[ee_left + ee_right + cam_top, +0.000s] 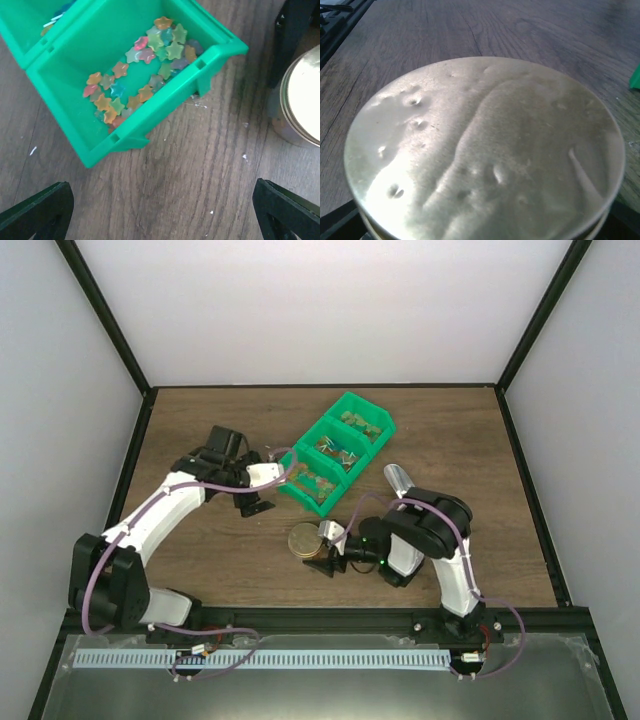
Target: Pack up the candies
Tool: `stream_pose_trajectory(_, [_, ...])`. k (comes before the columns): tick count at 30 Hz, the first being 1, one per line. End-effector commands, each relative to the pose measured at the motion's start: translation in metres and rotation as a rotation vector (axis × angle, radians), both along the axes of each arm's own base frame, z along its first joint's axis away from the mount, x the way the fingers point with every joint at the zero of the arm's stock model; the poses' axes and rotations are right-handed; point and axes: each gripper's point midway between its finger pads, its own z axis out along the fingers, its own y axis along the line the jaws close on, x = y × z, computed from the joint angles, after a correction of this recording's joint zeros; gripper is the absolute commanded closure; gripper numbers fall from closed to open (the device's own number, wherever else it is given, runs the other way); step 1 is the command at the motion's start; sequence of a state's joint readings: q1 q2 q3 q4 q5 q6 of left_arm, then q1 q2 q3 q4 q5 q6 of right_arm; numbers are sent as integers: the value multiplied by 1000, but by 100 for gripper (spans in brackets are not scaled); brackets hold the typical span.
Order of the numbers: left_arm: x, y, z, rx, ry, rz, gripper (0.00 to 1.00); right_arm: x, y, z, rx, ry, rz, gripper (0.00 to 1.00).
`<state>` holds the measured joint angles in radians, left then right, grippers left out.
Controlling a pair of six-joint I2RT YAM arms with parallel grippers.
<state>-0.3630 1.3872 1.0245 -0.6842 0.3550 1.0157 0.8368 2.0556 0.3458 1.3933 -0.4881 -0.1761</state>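
The candies (145,75) are small star-shaped sweets in orange, red, yellow and green, lying loose in the nearest compartment of a green bin (150,131) (318,483). My left gripper (162,215) (255,495) hangs wide open over bare wood just left of that compartment, with nothing between its fingers. A round tin with a gold lid (485,150) (303,538) stands on the table. My right gripper (322,548) is open around the tin from its right side, and the lid fills the right wrist view.
The green bin's two farther compartments (350,435) hold other small items. A silvery metal scoop (397,480) lies right of the bin, behind the right arm. Black frame rails (130,480) border the wooden table (220,550).
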Motion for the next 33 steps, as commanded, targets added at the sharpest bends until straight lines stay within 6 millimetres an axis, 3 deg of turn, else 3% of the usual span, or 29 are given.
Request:
stream_pose_trajectory(1, [13,3,15,-70,-9,128,0,-3,-13,-27,-116,81,-21,3])
stream_pose_trajectory(14, [35,9,42,-131,-41,254,0,-1,-30,3,-152,98,-52,0])
stream_pose_trajectory(24, [42,5,51,-187,-56,264,0,1,-50,57,-140,128,-92,0])
stream_pose_trajectory(27, [47,2,56,-215,-58,280,0,0,-54,82,-105,93,-95,0])
stream_pose_trajectory(33, [59,-4,65,-278,-39,338,0,14,-59,122,-66,44,-146,0])
